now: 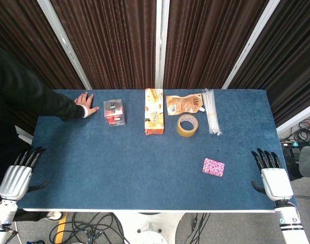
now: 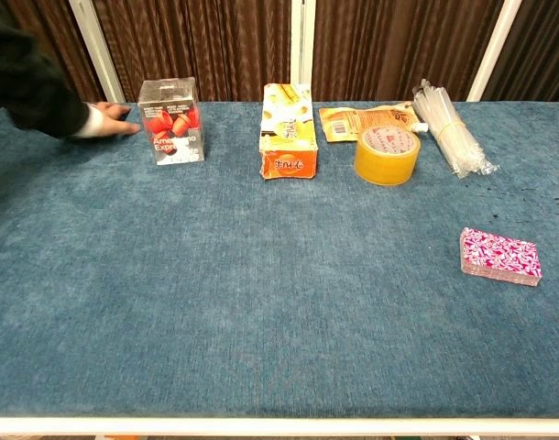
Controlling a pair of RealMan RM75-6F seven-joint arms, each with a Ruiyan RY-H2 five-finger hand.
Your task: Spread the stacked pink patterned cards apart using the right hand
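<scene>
Pink patterned cards [image 1: 213, 166] [image 2: 500, 257]: one squared stack, flat on blue table [image 1: 145, 173], front-right area, well apart from both hands. Right hand [image 1: 271, 175]: at right table edge, fingers extended and slightly apart, holding nothing. Left hand [image 1: 19, 173]: at left edge, fingers extended, empty. Tape roll [image 1: 187, 125] further back.

Both views were evenly and brightly lit, apparently from overhead, with no harsh glare. Shadows on the blue tabletop [image 1: 145, 168] were soft and short, hugging the bases of the objects. The dark curtains [image 1: 109, 40] behind stayed dim but legible. Focus was fairly sharp in both views, with slight softness in fine print. The head view bowed mildly at its edges; the chest view showed strong perspective.
</scene>
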